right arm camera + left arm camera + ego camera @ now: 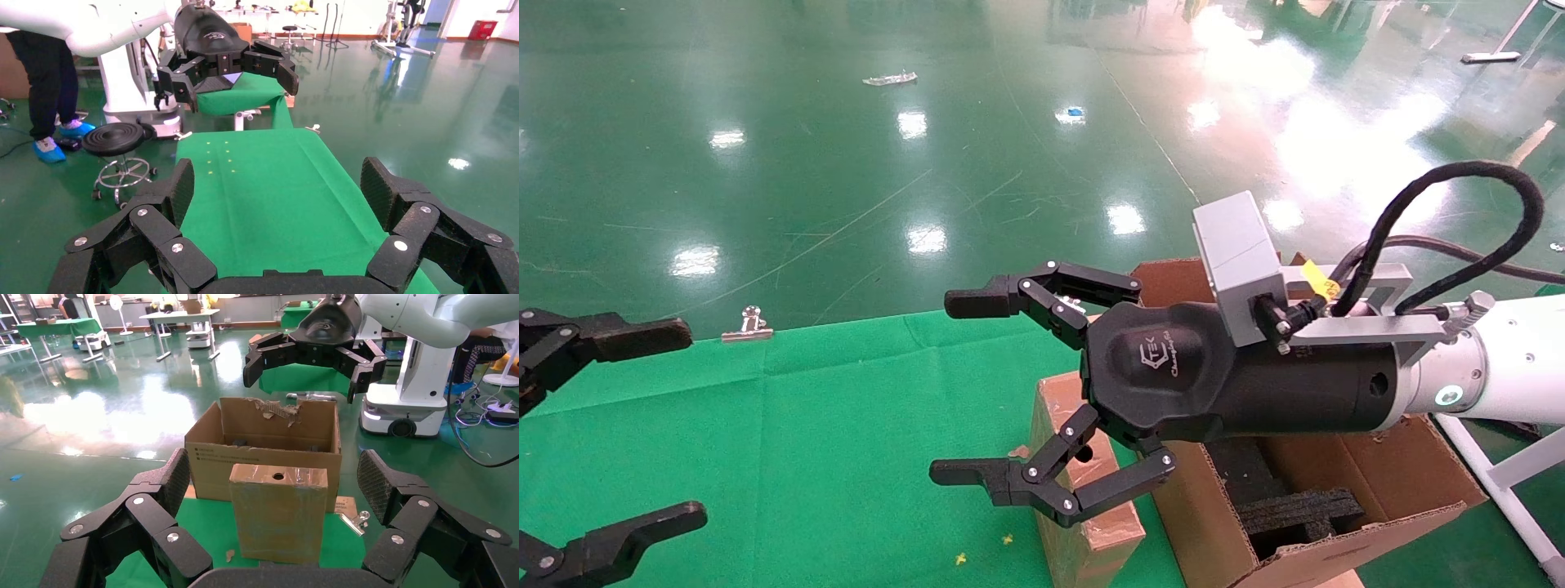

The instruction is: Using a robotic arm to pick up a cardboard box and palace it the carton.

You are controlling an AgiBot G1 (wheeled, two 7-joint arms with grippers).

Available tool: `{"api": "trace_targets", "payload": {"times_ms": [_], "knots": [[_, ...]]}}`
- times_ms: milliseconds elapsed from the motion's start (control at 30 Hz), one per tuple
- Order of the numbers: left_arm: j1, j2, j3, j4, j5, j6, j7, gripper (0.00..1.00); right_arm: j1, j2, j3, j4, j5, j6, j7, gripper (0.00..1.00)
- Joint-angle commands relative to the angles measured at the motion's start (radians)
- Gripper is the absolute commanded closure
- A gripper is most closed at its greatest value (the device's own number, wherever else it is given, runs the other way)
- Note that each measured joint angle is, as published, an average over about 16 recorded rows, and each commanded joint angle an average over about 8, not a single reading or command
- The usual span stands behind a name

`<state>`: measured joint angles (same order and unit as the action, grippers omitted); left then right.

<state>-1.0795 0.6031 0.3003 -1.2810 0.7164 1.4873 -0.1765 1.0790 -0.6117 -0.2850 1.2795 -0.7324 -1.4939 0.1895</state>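
Observation:
The slim reddish-brown cardboard box [1050, 404] stands upright on the green cloth, its holed narrow edge on top, right beside the tan carton [1393, 478]. Black foam blocks [1295, 510] lie inside the carton. My right gripper [960, 388], on the white robotic arm [1500, 359], hovers open and empty over the box and hides part of it. My left gripper [682, 425] is open and empty at the far left. In the left wrist view the box [278, 520] stands in front of the carton [263, 456], framed by my open left gripper [272, 484], with the right gripper [306, 361] above.
The green cloth [846, 425] covers the table. A metal binder clip [748, 322] sits at its far edge, another [355, 522] by the carton. In the right wrist view my right gripper [275, 190] faces along the cloth; a stool [119, 138] and a person [43, 92] stand beyond.

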Motion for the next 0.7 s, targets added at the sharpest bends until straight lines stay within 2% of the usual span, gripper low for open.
{"api": "trace_targets", "payload": {"times_ms": [33, 700], "knots": [[0.0, 0.0, 0.0, 0.0, 0.0, 0.0, 0.0, 0.0, 0.0, 0.0, 0.0, 0.0, 0.0, 0.0, 0.0, 0.0], [0.0, 0.0, 0.0, 0.0, 0.0, 0.0, 0.0, 0.0, -0.001, 0.0, 0.001, 0.001, 0.0, 0.0, 0.0, 0.0]]}}
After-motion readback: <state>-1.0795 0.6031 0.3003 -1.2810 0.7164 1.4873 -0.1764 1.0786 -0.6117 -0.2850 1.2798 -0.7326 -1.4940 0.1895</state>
